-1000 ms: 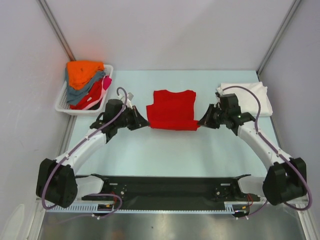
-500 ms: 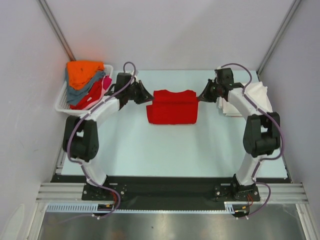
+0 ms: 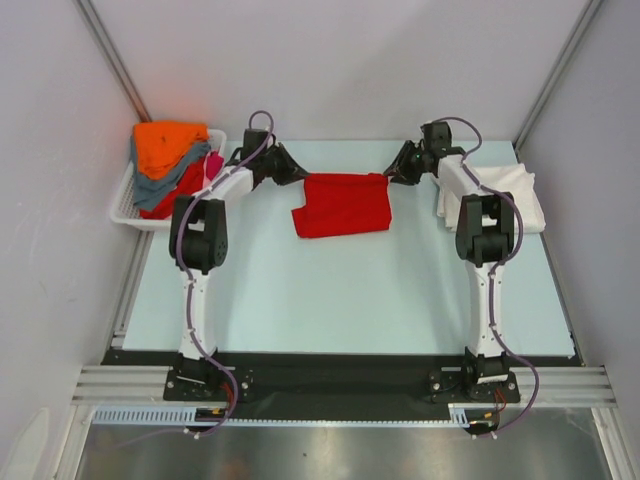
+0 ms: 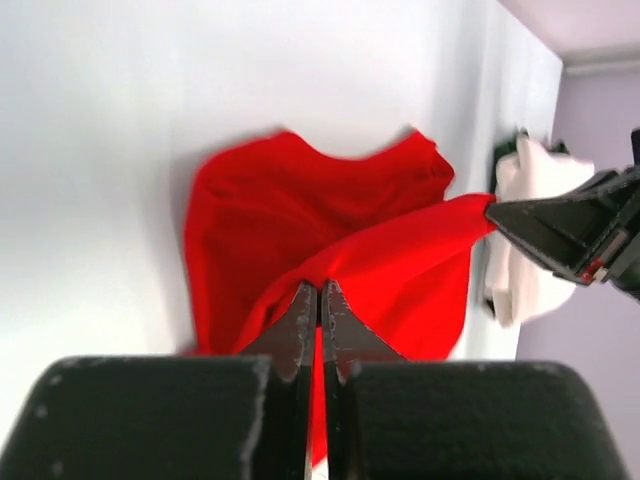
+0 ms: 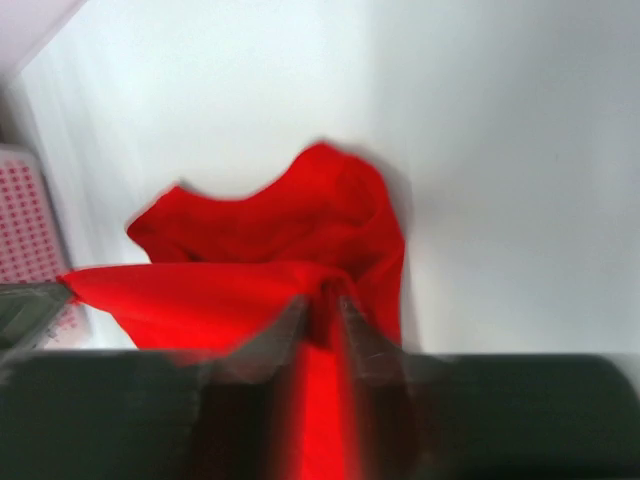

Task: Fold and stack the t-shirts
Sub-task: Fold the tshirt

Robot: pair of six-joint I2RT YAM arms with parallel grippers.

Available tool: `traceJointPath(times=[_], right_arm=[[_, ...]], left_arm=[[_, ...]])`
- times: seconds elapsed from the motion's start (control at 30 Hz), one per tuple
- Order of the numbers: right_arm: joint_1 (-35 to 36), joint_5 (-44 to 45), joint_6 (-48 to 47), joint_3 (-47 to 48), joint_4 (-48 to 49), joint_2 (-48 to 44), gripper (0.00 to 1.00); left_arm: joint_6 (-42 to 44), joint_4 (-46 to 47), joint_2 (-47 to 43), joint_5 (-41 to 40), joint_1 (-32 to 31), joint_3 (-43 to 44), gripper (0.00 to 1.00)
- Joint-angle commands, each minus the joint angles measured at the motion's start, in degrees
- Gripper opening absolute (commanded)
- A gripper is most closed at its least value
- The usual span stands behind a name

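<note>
Now both grippers, left (image 3: 297,174) and right (image 3: 392,176), pinch the red shirt's (image 3: 342,205) near corners, stretched taut toward the table's (image 3: 300,300) far edge to complete the fold.

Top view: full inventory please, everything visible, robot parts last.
red t-shirt: 1, bright red, table centre, far edge lifted between both grippers
cream t-shirt: 1, cream-white, folded, right side of table
basket: 1, white mesh, far left of table
basket shirts: pile, orange on top, grey-teal and red beneath, pink trim; count unclear
table: 1, pale blue
left gripper: 1, black, shut on red t-shirt's left corner
right gripper: 1, black, pinching its right corner
</note>
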Motion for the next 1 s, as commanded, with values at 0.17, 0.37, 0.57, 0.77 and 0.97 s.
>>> traceJointPath(times=[0.17, 0.37, 0.57, 0.77, 0.97], right_arm=[[-0.9, 1.6, -0.4, -0.7, 5.2, 2.1, 0.86], [-0.9, 1.8, -2.8, -11.3, 14.6, -2.6, 0.67], [-0.4, -1.4, -3.5, -9.2, 15.9, 0.4, 0.67], [0.9, -1.1, -3.1, -4.6, 12.6, 4.5, 0.62], [1.0, -1.9, -1.5, -0.8, 12.1, 7.9, 0.51]], left_arm=[[3.1, -2.0, 7.1, -0.5, 2.1, 12.8, 0.79], [8.2, 3.4, 2.7, -1.5, 1.9, 4.8, 0.79], [9.0, 4.6, 4.0, 0.4, 1.9, 3.1, 0.76], [8.7, 4.3, 5.7, -0.2, 1.0, 2.5, 0.74], [7.6, 4.3, 8.3, -0.7, 0.3, 3.8, 0.6]])
